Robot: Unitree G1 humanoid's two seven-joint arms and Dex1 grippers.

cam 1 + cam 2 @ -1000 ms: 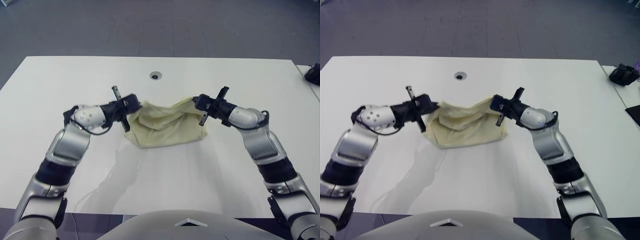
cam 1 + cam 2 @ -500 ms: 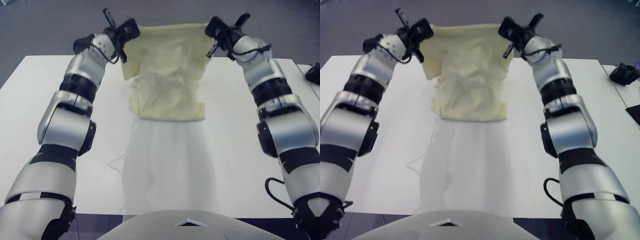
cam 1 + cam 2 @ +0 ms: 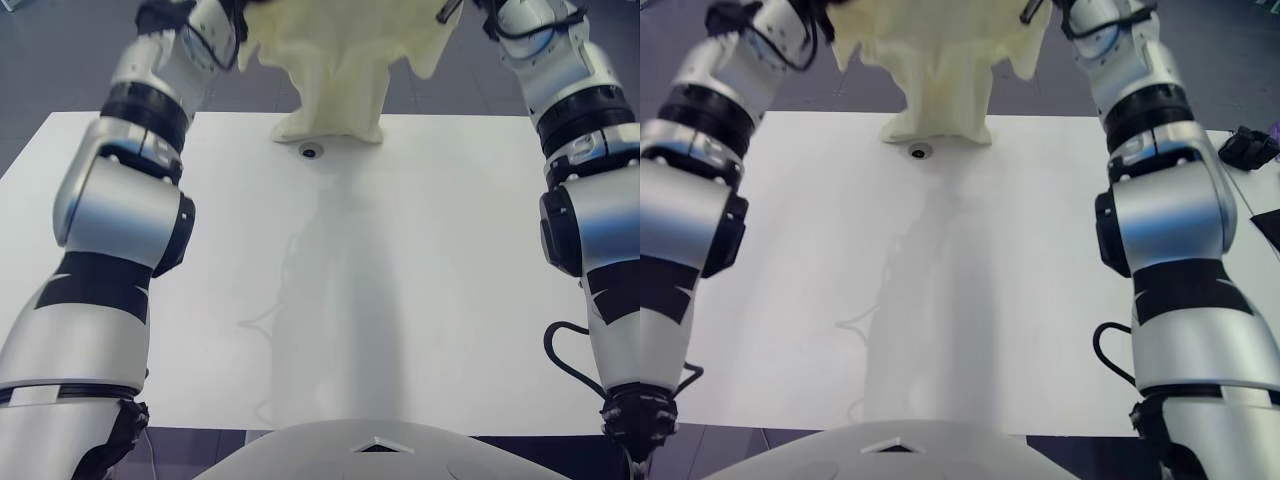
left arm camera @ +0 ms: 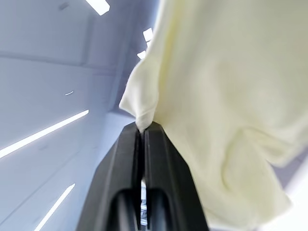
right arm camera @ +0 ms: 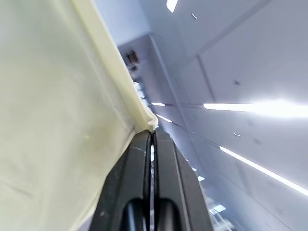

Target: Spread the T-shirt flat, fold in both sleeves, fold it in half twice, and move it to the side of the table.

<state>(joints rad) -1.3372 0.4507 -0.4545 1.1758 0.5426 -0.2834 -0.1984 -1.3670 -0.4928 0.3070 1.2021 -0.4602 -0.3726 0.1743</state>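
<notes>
The pale yellow T-shirt (image 3: 335, 60) hangs high over the far part of the white table (image 3: 420, 300), stretched between both raised arms, its lower edge near the table's far edge. In the left wrist view my left gripper (image 4: 143, 129) is shut on a bunched corner of the T-shirt (image 4: 231, 96). In the right wrist view my right gripper (image 5: 152, 132) is shut on the hem of the T-shirt (image 5: 53, 106). Both arms reach up past the top of the eye views.
A round grommet hole (image 3: 311, 152) sits in the table just under the hanging cloth. A dark object (image 3: 1247, 147) lies on a neighbouring surface at the far right. Grey floor lies beyond the table.
Both arms have lifted the T-shirt from the table, first to a low height and now higher and farther away, so the cloth hangs free instead of lying crumpled.
</notes>
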